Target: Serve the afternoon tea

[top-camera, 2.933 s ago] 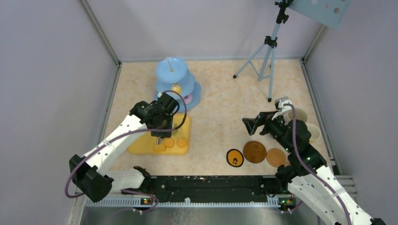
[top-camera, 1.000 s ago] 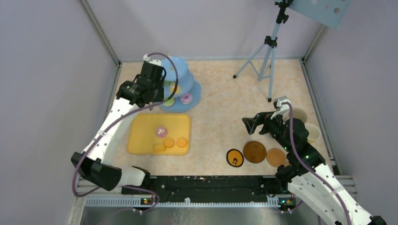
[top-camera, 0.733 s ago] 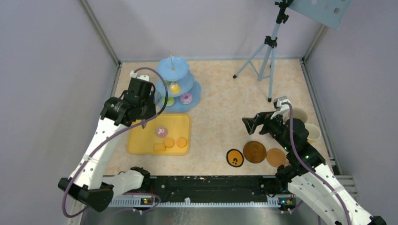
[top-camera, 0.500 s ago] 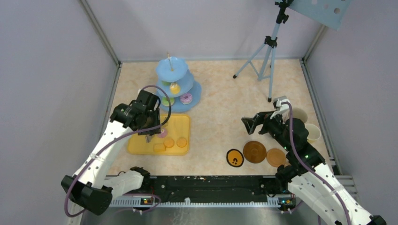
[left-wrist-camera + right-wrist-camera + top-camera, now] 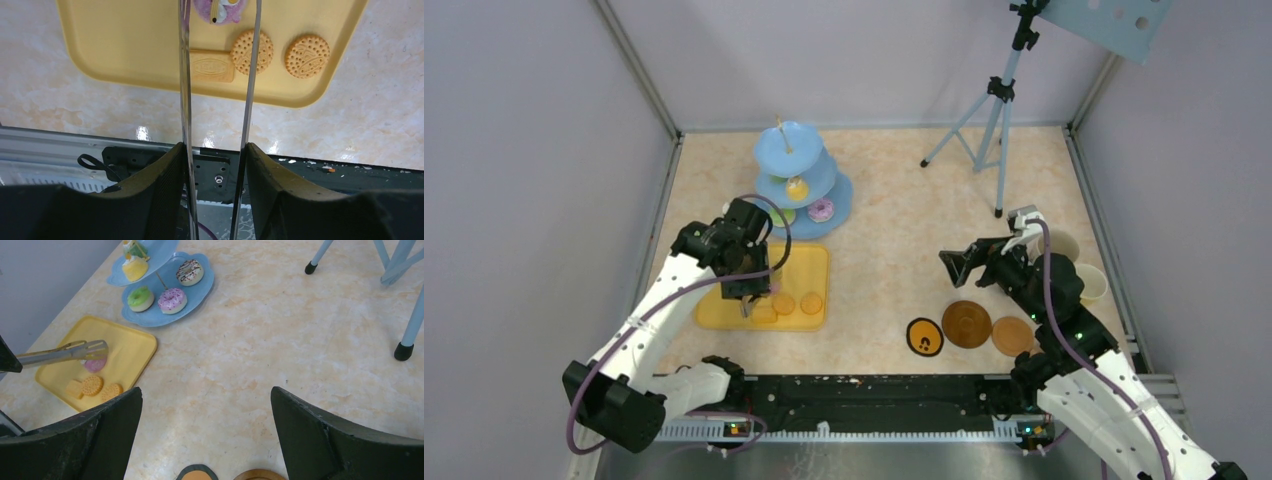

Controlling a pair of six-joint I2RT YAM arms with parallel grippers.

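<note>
The left pincer (image 5: 215, 147) pinches thin, shiny metal tongs (image 5: 185, 75), whose blades run either side of a glossy purple pastry (image 5: 222, 9) on the matte, round-cornered yellow tray (image 5: 125, 60) toward the table's (image 5: 894, 250) left edge. Beside the pastry lie two round dotted biscuits (image 5: 251, 51) and a rectangular biscuit (image 5: 211, 66) with embossed lettering too faint to read. The light-blue three-tier stand (image 5: 197, 295) holds iced doughnuts (image 5: 172, 300) near the far-left corner. The right pincer (image 5: 205, 392) is spread wide near the round brown coasters (image 5: 967, 323).
</note>
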